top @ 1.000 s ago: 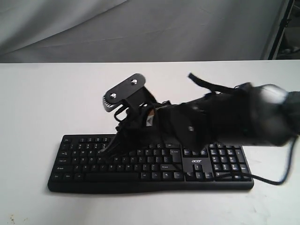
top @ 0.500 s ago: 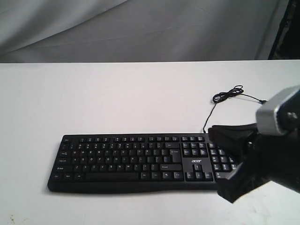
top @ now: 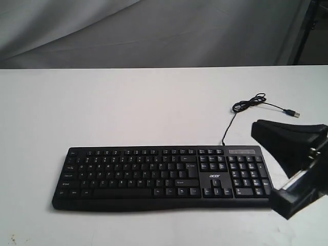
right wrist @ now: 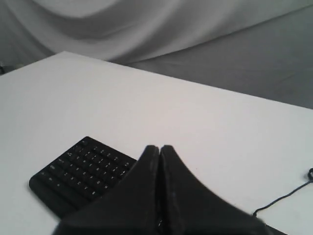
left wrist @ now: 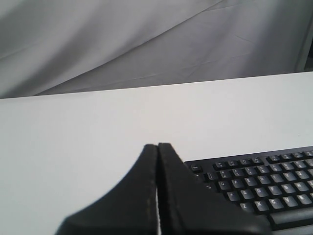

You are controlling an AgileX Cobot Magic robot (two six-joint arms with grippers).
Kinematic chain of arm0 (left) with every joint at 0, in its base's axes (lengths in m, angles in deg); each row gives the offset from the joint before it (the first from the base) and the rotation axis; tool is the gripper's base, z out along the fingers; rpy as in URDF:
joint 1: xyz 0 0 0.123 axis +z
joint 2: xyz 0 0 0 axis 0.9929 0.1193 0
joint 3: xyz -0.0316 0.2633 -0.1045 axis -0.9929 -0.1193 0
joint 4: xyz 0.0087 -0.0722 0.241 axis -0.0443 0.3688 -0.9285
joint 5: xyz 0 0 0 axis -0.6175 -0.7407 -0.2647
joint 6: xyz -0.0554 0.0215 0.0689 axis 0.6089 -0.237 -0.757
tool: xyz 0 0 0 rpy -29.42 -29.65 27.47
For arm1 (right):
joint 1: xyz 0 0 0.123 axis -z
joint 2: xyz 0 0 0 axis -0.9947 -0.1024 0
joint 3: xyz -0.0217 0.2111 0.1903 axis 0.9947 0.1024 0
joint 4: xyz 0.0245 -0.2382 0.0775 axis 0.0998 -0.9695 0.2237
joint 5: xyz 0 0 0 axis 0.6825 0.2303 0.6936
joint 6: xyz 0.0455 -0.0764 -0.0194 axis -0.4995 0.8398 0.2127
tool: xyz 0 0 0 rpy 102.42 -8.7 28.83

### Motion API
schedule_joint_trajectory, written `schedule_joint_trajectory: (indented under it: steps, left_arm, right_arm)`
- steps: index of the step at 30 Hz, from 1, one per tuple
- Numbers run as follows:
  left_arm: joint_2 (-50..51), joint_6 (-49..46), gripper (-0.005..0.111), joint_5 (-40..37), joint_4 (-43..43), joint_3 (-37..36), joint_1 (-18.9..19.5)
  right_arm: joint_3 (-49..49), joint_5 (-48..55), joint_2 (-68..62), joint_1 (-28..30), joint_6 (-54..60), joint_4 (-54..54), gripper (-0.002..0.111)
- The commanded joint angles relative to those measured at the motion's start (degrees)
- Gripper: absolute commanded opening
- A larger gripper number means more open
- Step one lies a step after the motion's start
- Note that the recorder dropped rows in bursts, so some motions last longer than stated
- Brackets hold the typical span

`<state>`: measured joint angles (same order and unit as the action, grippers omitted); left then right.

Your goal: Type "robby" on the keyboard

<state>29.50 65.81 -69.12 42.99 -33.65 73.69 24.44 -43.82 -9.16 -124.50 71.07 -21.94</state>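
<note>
White table (top: pixel 128 107), grey cloth backdrop (top: pixel 154 31). Keyboard (top: pixel 154 177) flat mid-table; cable (top: pixel 249 104) curls behind its number-pad end. Left gripper (left wrist: pixel 157 147) fingers pressed together, near keyboard's Esc corner. Right gripper (right wrist: pixel 159 148) likewise closed, off number-pad end, clear of keys. Keyboard likely rigid, light, may skid if shoved sideways. No grasp needed: tap key centres straight down with closed tip.
</note>
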Motion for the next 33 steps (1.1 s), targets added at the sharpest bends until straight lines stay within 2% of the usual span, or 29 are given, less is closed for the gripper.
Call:
schedule_joint_trajectory:
  steps: [1,3,8,9,11,18,24,33]
  left_arm:
    - [-0.2,0.2,0.0,0.4,-0.3,-0.2,-0.4]
    - [-0.2,0.2,0.0,0.4,-0.3,-0.2,-0.4]
    - [-0.2,0.2,0.0,0.4,-0.3,-0.2,-0.4]
    - [-0.2,0.2,0.0,0.4,-0.3,-0.2,-0.4]
    - [-0.2,0.2,0.0,0.4,-0.3,-0.2,-0.4]
    - [-0.2,0.2,0.0,0.4,-0.3,-0.2,-0.4]
    - [-0.2,0.2,0.0,0.4,-0.3,-0.2,-0.4]
    - [-0.2,0.2,0.0,0.4,-0.3,-0.2,-0.4]
  right_arm:
    - [6.0,-0.2,9.6,7.1,0.2,-0.1,0.0]
    - [8.6,2.9,15.9,13.1,0.2,-0.1,0.0]
    - [9.1,21.6,34.2,35.0,0.2,-1.0,0.0]
    - [9.1,25.2,37.0,38.2,0.2,-1.0,0.0]
    - [9.1,28.2,39.4,41.2,0.2,-1.0,0.0]
    - [10.5,28.1,39.6,41.5,-0.4,-2.4,0.0]
    - [12.6,26.4,39.6,41.5,-16.7,-18.4,0.0]
    - [17.6,20.6,39.6,41.5,-16.6,-24.6,0.0]
